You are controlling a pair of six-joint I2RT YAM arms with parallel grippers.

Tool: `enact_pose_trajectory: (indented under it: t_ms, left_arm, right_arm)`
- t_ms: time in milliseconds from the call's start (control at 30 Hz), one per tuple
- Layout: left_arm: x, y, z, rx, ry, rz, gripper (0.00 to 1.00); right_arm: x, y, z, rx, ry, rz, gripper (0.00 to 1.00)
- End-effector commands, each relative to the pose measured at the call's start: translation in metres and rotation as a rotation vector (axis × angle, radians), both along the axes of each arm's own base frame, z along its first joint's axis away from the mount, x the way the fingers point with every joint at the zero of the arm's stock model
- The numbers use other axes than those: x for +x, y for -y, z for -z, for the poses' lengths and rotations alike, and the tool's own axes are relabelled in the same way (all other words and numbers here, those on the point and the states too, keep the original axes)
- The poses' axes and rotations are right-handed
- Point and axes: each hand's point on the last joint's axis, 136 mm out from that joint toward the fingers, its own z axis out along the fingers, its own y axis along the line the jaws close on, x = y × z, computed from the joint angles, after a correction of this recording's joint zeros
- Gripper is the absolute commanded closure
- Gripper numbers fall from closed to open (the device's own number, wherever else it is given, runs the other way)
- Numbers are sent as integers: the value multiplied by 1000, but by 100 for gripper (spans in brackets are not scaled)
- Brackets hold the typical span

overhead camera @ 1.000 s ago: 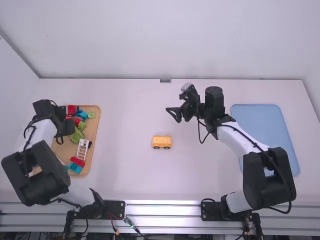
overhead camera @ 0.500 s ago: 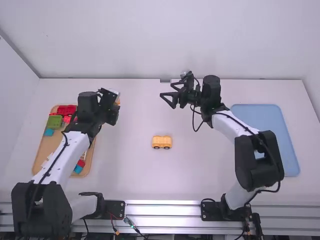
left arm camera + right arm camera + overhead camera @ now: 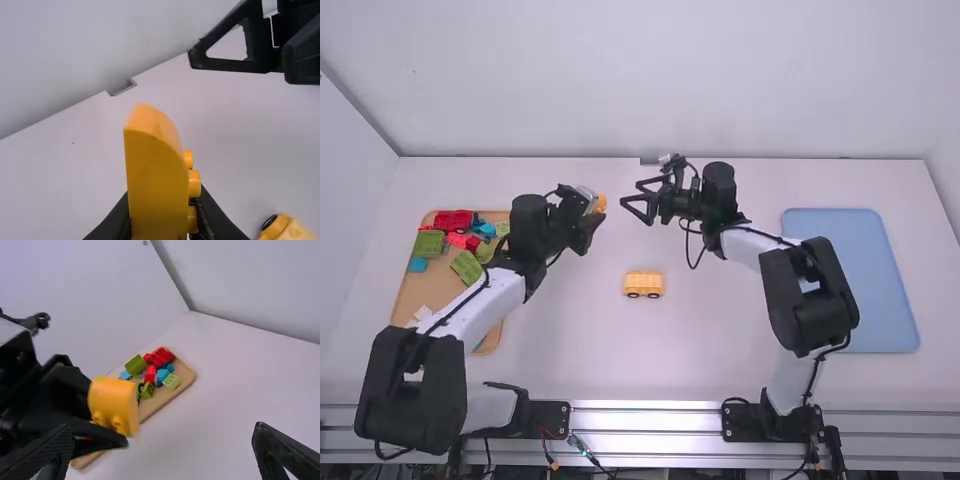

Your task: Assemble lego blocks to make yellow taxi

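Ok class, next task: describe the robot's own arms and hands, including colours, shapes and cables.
The left arm and right arm match: white links, chunky black joints, a black cable running along each. The left hand and right hand are black and two-fingered. The right one's fingers are hollow, roughly triangular frames with finely textured surfaces.

robotics lab, two bench-mounted arms [image 3: 702,215], white table [image 3: 720,320]
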Motion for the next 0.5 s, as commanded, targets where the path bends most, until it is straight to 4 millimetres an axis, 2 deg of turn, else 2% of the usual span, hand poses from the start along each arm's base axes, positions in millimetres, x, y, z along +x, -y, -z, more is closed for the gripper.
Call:
enact_pose_trajectory:
  t_ms: [0, 233, 467]
  left_arm:
    - [1, 11, 6, -55, -34, 3, 98]
    - [11, 31, 10, -102, -9, 28, 98]
    - [19, 42, 6, -148, 13, -18, 98]
  right_arm:
    - [1, -10, -7, 8, 11, 1, 5]
    - [-1, -24, -4, -5, 7, 34, 5]
    - [7, -22, -1, -14, -5, 81, 9]
